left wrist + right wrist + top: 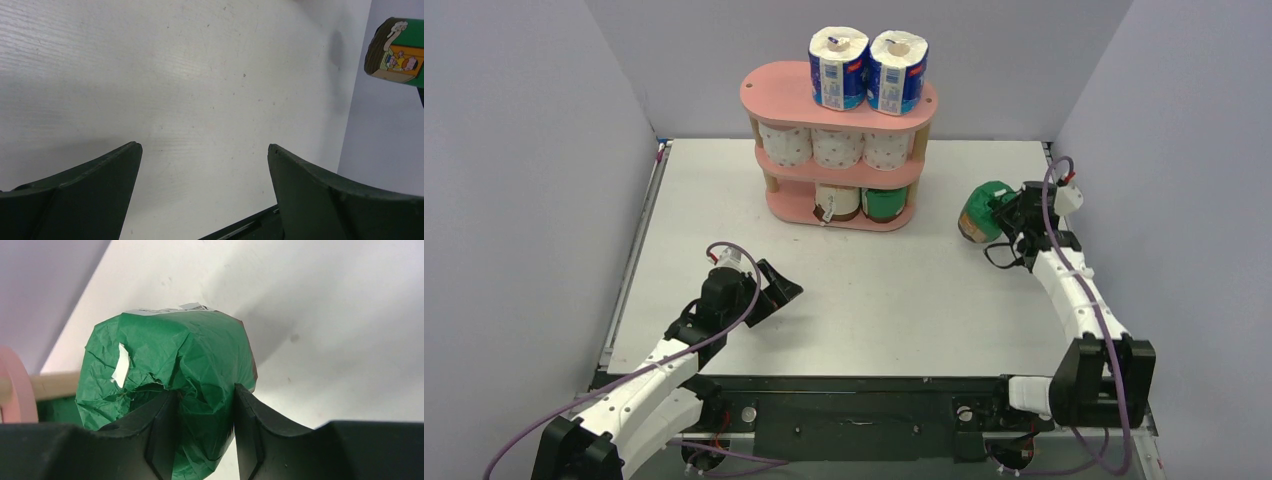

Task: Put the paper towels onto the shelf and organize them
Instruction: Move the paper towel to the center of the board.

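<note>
Green-wrapped paper towel roll is pinched by its crumpled wrap in the right claw; left claw spread wide.

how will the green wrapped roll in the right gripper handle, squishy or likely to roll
Probably squishy: the green roll crumples and dents where the right gripper pinches it, so it should give, not slip. Likely light for its size, since that pinch seems to hold it off the table. As a short cylinder, it may roll if laid sideways.
</note>
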### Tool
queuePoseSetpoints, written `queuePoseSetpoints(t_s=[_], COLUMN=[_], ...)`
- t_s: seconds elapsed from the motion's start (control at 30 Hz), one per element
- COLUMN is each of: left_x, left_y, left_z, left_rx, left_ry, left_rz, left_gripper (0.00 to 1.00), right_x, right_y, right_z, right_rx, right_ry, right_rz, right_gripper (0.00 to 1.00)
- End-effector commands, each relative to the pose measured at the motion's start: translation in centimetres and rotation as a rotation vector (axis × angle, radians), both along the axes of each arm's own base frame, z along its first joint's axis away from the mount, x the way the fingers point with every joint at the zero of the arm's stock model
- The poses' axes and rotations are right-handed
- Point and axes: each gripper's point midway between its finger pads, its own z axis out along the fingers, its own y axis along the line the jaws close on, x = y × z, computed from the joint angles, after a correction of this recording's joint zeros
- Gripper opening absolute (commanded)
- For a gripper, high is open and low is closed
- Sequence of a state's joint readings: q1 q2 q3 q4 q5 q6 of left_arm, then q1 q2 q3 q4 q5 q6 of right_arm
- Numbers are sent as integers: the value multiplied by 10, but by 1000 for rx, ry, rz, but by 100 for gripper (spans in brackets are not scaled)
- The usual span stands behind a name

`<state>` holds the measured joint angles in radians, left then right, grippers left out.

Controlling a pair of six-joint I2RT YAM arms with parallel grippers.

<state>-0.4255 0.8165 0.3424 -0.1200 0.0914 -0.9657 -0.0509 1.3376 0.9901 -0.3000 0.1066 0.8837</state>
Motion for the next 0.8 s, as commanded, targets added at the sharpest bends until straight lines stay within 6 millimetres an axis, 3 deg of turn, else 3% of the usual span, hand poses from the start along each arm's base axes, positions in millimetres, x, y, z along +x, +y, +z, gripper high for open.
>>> queuePoseSetpoints(t_s=[0.0, 0.03, 0.07, 0.1, 0.13, 0.17, 0.33, 0.53, 0.63, 0.67, 0.77], left_x=[-4, -4, -4, -3, -3, -3, -3, -2, -3, -3, -5], left_y=[-4, -5, -5, -5, -6, -6, -6, -2, -1, -1, 0], left_z=[4, 4, 5, 5, 6, 7, 9, 15, 17, 17, 18], left_rx=[-32, -38, -40, -44, -46, -50, -64, -54, -54, -54, -52], left_ry=[2, 2, 1, -1, -2, -3, -2, -6, -8, -8, -4], left_rz=[-17, -18, -19, -18, -17, -14, -2, 16, 20, 23, 27], left_gripper=[96, 96, 96, 96, 96, 96, 97, 97, 97, 97, 97], right_x=[-38, -51, -64, -74, -88, -99, -134, -151, -153, -152, -149], right_y=[9, 17, 29, 31, 43, 45, 87, 147, 182, 188, 214], right_z=[25, 31, 20, 31, 21, 25, 7, -7, -9, -16, -15], right_rx=[-86, -109, -132, -153, -165, -168, -127, -34, -18, -36, -14], right_ry=[-63, -81, -46, -77, -49, -66, -87, -116, -126, -103, -118], right_rz=[40, 62, 111, 112, 156, 151, 254, 364, 434, 441, 483], right_gripper=[32, 32, 32, 32, 32, 32, 32, 33, 34, 34, 34])
